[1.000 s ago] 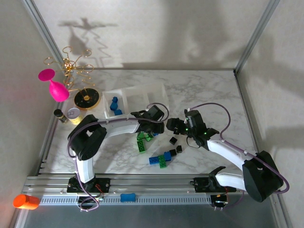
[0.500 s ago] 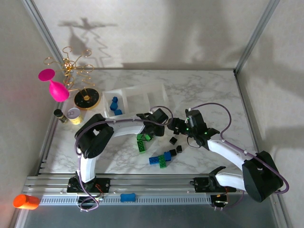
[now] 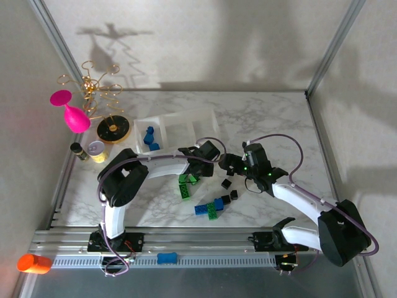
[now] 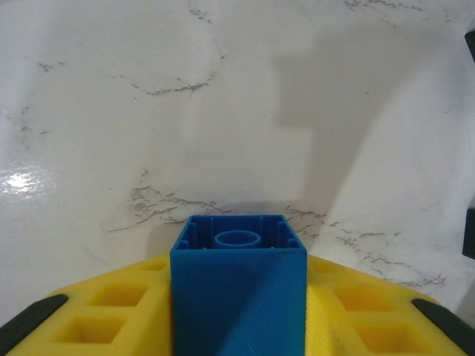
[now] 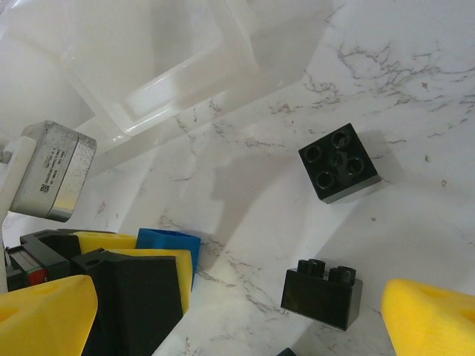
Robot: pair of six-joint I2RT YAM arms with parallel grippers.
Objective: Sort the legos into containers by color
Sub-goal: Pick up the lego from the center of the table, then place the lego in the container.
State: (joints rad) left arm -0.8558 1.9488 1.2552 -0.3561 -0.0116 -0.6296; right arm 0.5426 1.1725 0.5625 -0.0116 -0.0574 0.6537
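Note:
My left gripper (image 4: 237,330) is shut on a blue lego (image 4: 237,285), its hollow underside facing the camera, just above the marble table (image 4: 148,111). In the top view this gripper (image 3: 203,169) sits mid-table below the containers (image 3: 186,118). My right gripper (image 3: 232,163) is open right beside it, jaws wide with nothing between them. The right wrist view shows the held blue lego (image 5: 169,248) in the left gripper's yellow fingers (image 5: 152,267), and two black legos (image 5: 339,163) (image 5: 323,294) on the table. Two blue legos (image 3: 149,138) lie in the left compartment.
Loose legos lie in front of the grippers: green ones (image 3: 185,187), a blue and green cluster (image 3: 209,208), small black cubes (image 3: 229,197). A round black-and-gold dish (image 3: 113,129), a gold rack (image 3: 96,87), a pink glass (image 3: 74,115) and small jars (image 3: 96,151) stand at the left.
The left gripper's jaws have closed on the blue lego, after the arm shifted slightly right. The right gripper has stayed open and nearly still.

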